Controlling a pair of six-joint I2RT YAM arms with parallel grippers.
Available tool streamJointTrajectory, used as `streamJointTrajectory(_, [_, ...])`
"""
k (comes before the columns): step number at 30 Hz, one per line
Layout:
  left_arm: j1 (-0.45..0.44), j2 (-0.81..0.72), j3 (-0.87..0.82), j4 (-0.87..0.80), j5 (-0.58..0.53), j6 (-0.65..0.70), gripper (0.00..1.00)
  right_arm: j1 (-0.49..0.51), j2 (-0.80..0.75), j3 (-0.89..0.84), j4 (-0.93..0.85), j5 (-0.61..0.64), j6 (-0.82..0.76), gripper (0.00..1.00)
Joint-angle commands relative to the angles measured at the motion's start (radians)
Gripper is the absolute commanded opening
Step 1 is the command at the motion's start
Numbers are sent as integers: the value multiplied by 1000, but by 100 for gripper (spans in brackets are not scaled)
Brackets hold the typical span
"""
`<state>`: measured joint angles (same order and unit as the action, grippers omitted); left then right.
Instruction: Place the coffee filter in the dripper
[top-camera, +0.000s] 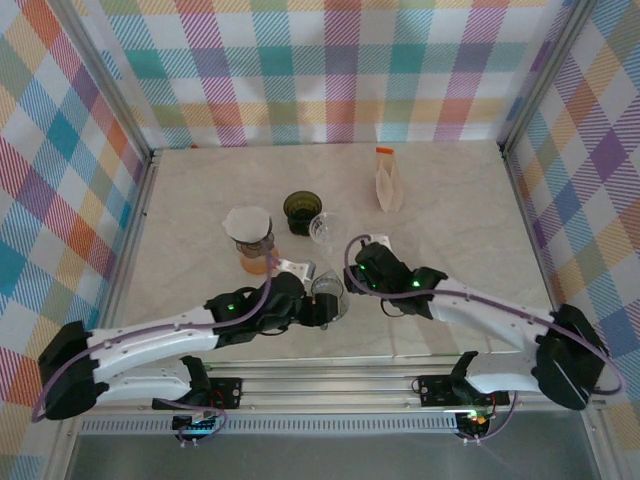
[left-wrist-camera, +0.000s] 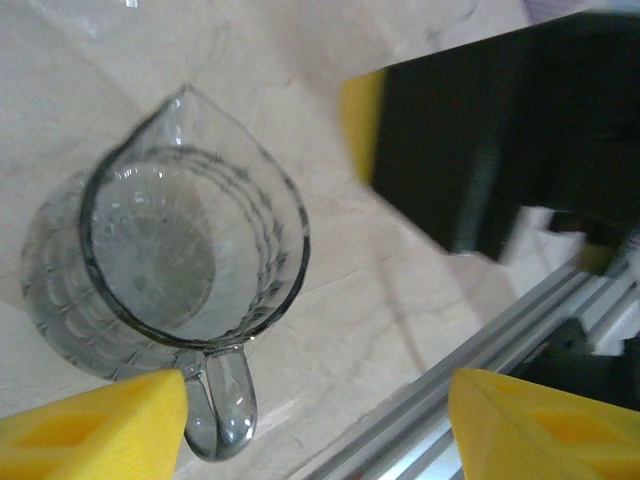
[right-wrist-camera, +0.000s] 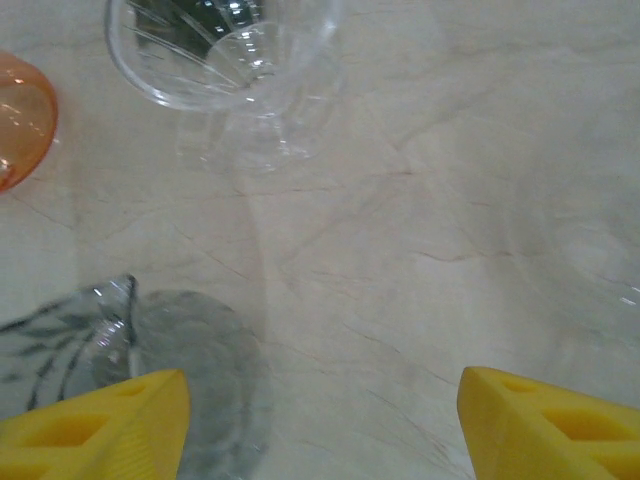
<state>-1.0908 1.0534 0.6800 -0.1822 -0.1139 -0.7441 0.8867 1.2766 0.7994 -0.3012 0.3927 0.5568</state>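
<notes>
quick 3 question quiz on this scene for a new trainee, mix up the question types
1. True or false: the glass pitcher is full of coffee.
2. Where does the pale packet with the orange top lie?
A. on the far right part of the table
B. inside the pitcher
C. between the arm bases
3. Are the jaws of the right pincer open or shut?

Key: 1 false; 2 A; 3 open.
</notes>
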Motion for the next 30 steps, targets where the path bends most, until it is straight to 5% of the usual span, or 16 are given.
streamJointTrajectory(1, [-8,-115,14,-114,-88,-13,77,-15,94,75,129,-72,-22,71])
streamJointTrajectory(2, [-8,-150,5,-141,-106,-24,81,-17,130,89,156,-72,-20,71])
streamJointTrajectory(3, [-8,-182,-9,-154,-118,-32,98,-19,165,102,183,-70,-17,71])
streamJointTrajectory(4, [-8,-206,-23,-163,-130,-38,100,-24,193,115,192,-64,-4,71])
streamJointTrajectory(17, [-8,-335,-154,-203,-167,-121,100,-81,473,270,255,-71,0,66])
streamJointTrajectory(30, [-8,-362,-175,-231,-184,-128,100,-84,509,280,274,-21,-62,25])
